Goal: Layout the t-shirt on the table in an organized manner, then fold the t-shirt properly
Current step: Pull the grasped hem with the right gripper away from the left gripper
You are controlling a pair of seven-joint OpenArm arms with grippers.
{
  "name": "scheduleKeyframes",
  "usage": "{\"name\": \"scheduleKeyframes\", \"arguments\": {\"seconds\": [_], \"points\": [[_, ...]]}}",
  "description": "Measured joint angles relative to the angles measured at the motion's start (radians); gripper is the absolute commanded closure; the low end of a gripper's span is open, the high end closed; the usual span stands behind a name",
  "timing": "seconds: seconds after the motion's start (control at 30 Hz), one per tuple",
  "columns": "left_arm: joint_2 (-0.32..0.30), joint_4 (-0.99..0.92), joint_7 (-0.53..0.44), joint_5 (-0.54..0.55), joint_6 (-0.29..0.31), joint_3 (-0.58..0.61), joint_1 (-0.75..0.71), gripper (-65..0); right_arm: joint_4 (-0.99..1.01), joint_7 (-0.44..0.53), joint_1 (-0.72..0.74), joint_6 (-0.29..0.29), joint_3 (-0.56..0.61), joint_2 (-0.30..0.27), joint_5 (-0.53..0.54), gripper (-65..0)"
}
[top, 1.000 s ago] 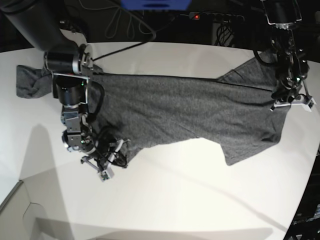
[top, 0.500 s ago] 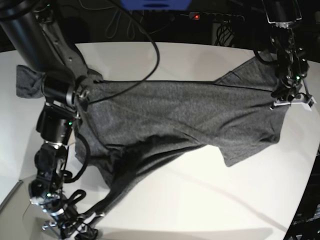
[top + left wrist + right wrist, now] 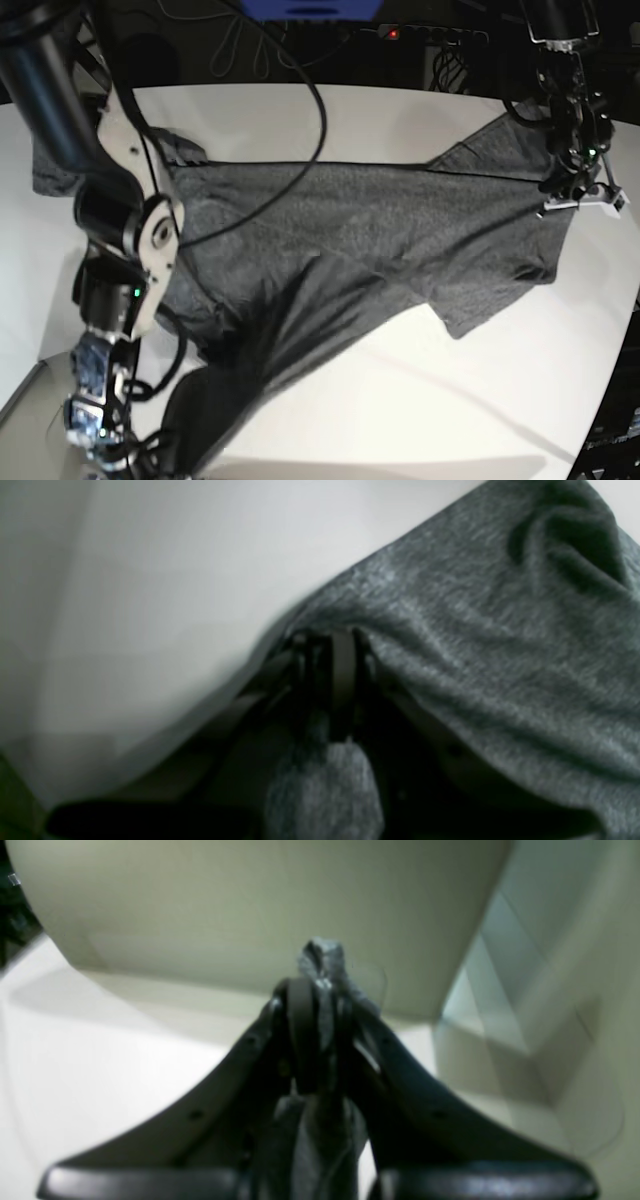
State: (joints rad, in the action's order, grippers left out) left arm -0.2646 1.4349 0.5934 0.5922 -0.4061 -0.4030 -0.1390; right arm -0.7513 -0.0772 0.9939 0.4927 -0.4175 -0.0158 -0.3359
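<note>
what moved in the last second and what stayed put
The right gripper, shut on the t-shirt, swept toward the table's near edge, dragging that corner into a long stretched fold. The left gripper stayed clamped on the far end.

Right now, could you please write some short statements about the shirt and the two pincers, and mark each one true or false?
1. The right pincer is shut on a bunch of the t-shirt. True.
2. The left pincer is open and holds nothing. False: it is shut on grey cloth.
3. The t-shirt lies flat and neatly folded. False: it is stretched between both pincers, creased, unfolded.
4. The table is white. True.
5. The t-shirt has a large print. False: it is plain grey.
</note>
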Motion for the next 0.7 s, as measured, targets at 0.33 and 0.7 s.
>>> {"name": "scheduleKeyframes", "arguments": {"seconds": [0.33,0.7], "points": [[0.002,0.200,0.009,0.002,-0.009,0.001,-0.050,-6.6,0.030,0.010,0.146,0.026,0.001,0.092,0.001,0.0],[0.064,0.314,0.012,0.002,-0.012,-0.077,-0.008,-6.6,0.020,0.011,0.188,0.025,-0.005,0.098,0.003,0.0]]}}
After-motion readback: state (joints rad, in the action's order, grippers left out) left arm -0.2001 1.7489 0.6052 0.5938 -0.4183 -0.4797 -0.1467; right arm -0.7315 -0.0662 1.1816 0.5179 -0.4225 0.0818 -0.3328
